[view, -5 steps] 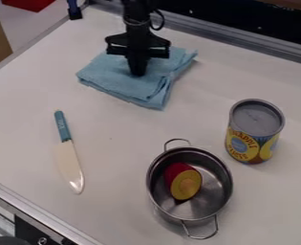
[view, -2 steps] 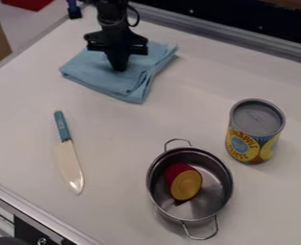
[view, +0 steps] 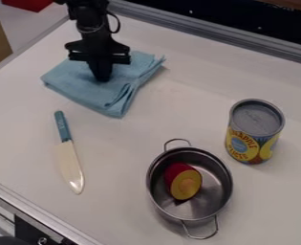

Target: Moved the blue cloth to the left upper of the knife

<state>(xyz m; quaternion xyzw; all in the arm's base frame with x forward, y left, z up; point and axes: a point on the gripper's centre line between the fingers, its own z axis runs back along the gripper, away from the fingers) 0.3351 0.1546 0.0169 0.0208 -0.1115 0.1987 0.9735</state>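
Observation:
The gripper (view: pixel 102 78) hangs down at the upper left, its tip on the middle of the folded blue cloth (view: pixel 117 98). Its fingers are together, pressed onto the fabric; the cloth travels along with them. Below the cloth's left part lies the knife (view: pixel 69 160), blue handle up and pale blade pointing down. The cloth lies above and slightly right of the handle, apart from it.
A metal pot (view: pixel 155 198) holding a red and yellow toy fruit (view: pixel 182 181) stands at the lower middle. To the right stands a pineapple can (view: pixel 255 131). Metal edging (view: pixel 210 31) borders the table's back.
The gripper and the blue cloth have moved left together, first slightly upward in the view and then back down. Knife, pot and can have stayed in place.

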